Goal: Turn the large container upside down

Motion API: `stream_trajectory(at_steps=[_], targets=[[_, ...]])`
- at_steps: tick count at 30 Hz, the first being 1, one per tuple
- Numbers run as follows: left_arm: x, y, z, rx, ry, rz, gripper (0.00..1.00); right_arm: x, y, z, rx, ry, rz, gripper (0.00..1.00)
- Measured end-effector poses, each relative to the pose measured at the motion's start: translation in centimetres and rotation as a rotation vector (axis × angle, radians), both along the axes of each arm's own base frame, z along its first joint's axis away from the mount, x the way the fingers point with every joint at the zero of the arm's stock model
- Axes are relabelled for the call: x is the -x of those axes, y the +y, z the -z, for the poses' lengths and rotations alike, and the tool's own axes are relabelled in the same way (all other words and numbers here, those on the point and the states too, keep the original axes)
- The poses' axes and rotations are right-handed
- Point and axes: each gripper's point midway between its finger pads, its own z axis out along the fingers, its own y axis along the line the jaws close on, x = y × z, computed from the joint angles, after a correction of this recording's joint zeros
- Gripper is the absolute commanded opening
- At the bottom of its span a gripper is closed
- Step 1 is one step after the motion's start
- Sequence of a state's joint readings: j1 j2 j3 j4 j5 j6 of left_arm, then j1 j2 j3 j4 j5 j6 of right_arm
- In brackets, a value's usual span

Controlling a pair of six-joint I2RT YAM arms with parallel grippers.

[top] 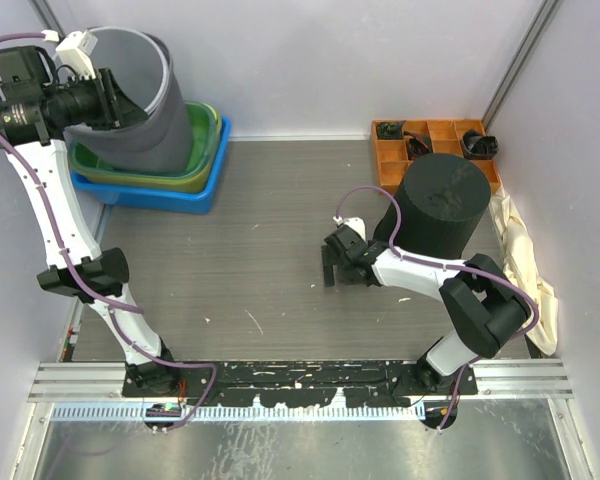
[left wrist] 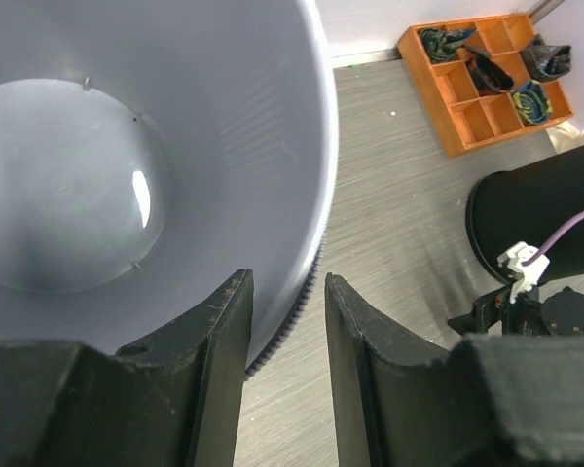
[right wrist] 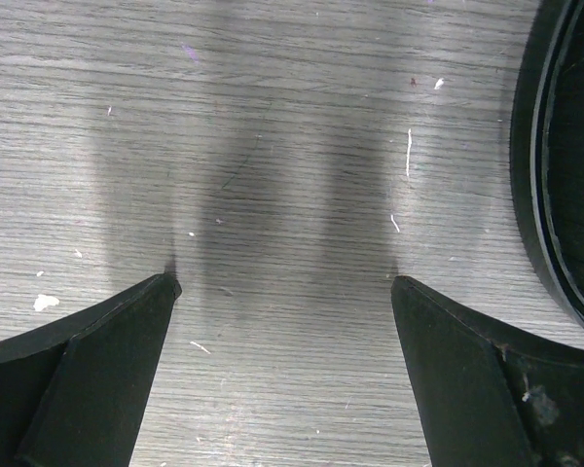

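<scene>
Two left fingers (left wrist: 217, 360) straddle the large container's rim at five o'clock so we can tip it; our right fingers (right wrist: 88, 375) sit spread, empty.

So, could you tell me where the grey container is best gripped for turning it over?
By the thin rim of the grey container, coming in over the open mouth with one finger inside the wall and one outside. Its body looks far too wide for the jaws to span, and the left gripper straddles the rim in just this way.

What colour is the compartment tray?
The compartment tray is orange, clearest in the left wrist view.
</scene>
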State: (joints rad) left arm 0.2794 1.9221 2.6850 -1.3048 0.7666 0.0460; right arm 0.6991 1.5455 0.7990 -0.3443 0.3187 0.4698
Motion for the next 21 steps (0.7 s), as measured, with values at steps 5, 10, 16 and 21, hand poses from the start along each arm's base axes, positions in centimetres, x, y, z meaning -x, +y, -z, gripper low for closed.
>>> stream_trajectory(at_steps=[5, 10, 16, 21], targets=[[-0.7, 1.0, 1.1, -0.040, 0.015, -0.033, 0.29, 0.0, 0.1, 0.0, -0.004, 0.003, -0.002, 1.00], [-1.2, 1.3, 1.2, -0.073, -0.002, -0.045, 0.24, 0.1, 0.1, 0.0, -0.005, 0.004, -0.003, 1.00], [-1.3, 1.3, 1.3, -0.086, -0.006, -0.043, 0.29, 0.1, 0.1, 0.0, -0.005, 0.004, -0.003, 1.00], [-1.8, 1.5, 2.3, -0.160, 0.006, -0.070, 0.47, 0.1, 0.1, 0.0, -0.006, 0.004, -0.003, 1.00]])
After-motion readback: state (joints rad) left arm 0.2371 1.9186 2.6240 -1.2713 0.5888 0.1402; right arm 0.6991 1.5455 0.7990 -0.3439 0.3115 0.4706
